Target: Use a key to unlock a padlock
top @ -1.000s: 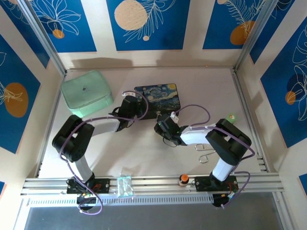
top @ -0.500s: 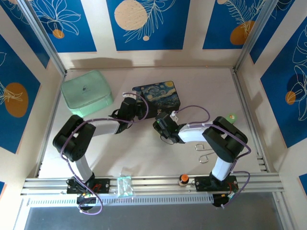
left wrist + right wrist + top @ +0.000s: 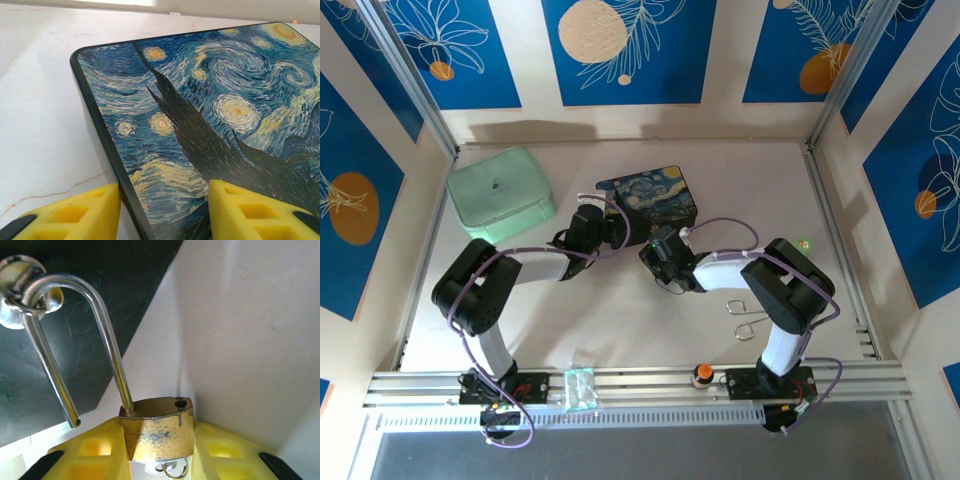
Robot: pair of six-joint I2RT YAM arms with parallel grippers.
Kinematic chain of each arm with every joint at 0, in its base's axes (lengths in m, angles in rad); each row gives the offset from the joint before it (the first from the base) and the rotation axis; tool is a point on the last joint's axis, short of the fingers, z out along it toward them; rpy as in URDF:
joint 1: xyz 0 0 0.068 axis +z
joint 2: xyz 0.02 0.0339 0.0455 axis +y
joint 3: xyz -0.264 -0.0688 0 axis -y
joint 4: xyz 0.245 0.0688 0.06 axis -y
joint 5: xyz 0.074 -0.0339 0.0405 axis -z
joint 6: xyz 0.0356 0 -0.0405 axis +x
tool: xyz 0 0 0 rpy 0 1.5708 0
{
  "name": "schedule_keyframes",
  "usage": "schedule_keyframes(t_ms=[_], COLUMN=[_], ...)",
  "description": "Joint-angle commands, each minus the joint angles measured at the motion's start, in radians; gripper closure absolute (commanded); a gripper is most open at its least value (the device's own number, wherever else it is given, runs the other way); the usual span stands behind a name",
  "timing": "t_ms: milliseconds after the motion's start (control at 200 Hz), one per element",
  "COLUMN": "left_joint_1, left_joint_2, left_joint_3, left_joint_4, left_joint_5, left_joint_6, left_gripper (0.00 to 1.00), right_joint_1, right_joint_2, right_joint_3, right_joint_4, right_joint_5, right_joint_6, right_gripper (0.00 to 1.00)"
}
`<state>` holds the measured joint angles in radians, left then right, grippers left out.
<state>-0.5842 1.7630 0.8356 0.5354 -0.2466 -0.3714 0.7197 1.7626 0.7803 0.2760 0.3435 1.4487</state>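
Little of the key [image 3: 159, 469] shows below the padlock [image 3: 157, 427].

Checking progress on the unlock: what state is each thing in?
padlock: shackle open, one leg free of the body.
key: at the padlock's underside, apparently in the keyhole.
right gripper: shut on the padlock.
left gripper: open, straddling the tin's edge.
tin: lid shut.
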Motion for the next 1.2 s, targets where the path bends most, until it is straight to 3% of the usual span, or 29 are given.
schedule_keyframes(t_ms=[0,230,505,595,865,1056,1196], left_joint_1=[0.006,0.007,0.013,0.016,0.022,0.024,0.027], left_joint_2=[0.042,0.060,0.078,0.074,-0.044,-0.102,-0.055], left_joint_3=[-0.034,-0.023,0.002,0.006,0.065,0.160,0.198], left_joint_4=[-0.158,-0.167,-0.188,-0.186,-0.277,-0.387,-0.469], left_joint_5=[0.027,0.043,0.052,0.065,0.103,0.095,0.003], left_joint_6=[0.059,0.066,0.073,0.065,0.028,-0.006,-0.069], left_gripper=[0.52,0.52,0.52,0.52,0.51,0.40,0.35], right_joint_1=[-0.048,-0.107,-0.130,-0.140,-0.056,0.021,0.061], right_joint_2=[0.053,0.041,-0.025,-0.023,-0.016,-0.027,-0.040], right_joint_3=[0.029,-0.019,0.016,0.030,0.028,-0.021,-0.040], right_joint_4=[0.080,0.203,0.080,0.061,0.002,-0.001,-0.013], right_joint_5=[0.098,0.053,0.084,0.044,-0.003,0.018,0.040], right_joint_6=[0.008,0.013,-0.116,-0.137,-0.182,-0.125,-0.106], right_gripper=[0.83,0.84,0.84,0.84,0.84,0.84,0.84])
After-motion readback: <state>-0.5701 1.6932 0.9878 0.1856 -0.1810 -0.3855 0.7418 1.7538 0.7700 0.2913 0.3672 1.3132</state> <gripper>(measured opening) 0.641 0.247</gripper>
